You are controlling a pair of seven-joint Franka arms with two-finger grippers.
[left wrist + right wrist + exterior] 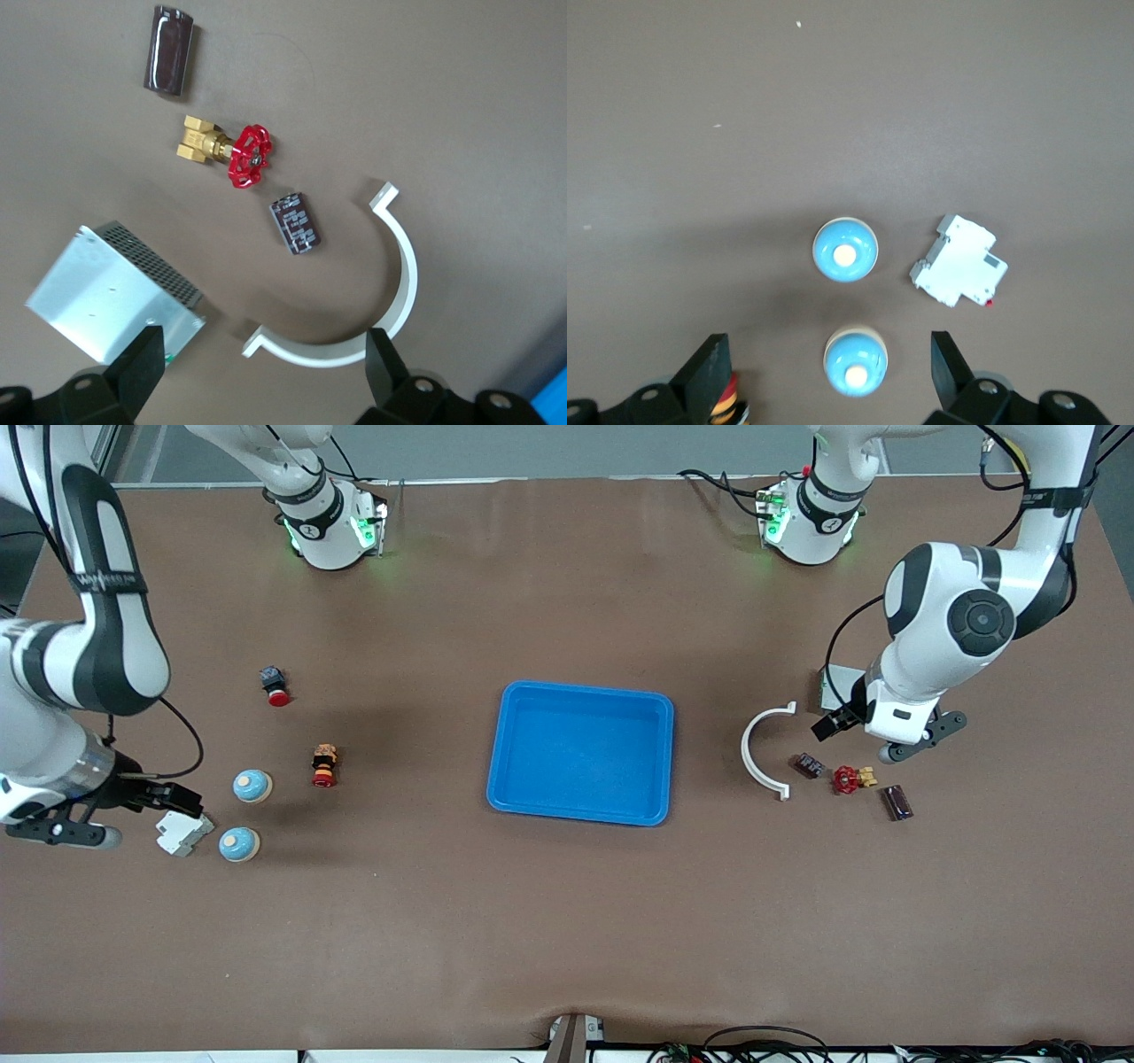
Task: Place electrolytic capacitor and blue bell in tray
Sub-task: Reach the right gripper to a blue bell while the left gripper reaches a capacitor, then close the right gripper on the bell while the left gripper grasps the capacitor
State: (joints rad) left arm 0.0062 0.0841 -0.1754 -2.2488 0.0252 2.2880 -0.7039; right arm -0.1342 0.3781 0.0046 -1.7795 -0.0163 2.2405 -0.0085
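The table (567, 921) is covered in brown material. The blue tray (580, 752) lies at its centre and holds nothing.

The left gripper (855, 731) hangs over the left arm's end of the table, its fingers (142, 367) spread wide apart and holding nothing. The right gripper (173, 802) hangs over the right arm's end, just beside a white circuit breaker (183, 833); its fingers (709, 367) are likewise apart and hold nothing.

At the left arm's end lie a white curved bracket (762, 751), a perforated metal box (115, 290) below the left gripper, a red-handled brass valve (852, 779), and two dark electrolytic capacitors: one (807, 765) between bracket and valve, the other (897, 802) near the valve, closer to the front camera.

At the right arm's end stand two blue bells, one (252, 786) farther from the front camera than the other (239, 844). A red pushbutton switch (324, 766) lies between the bells and the tray. Another red-capped button (275, 685) lies farther from the front camera.
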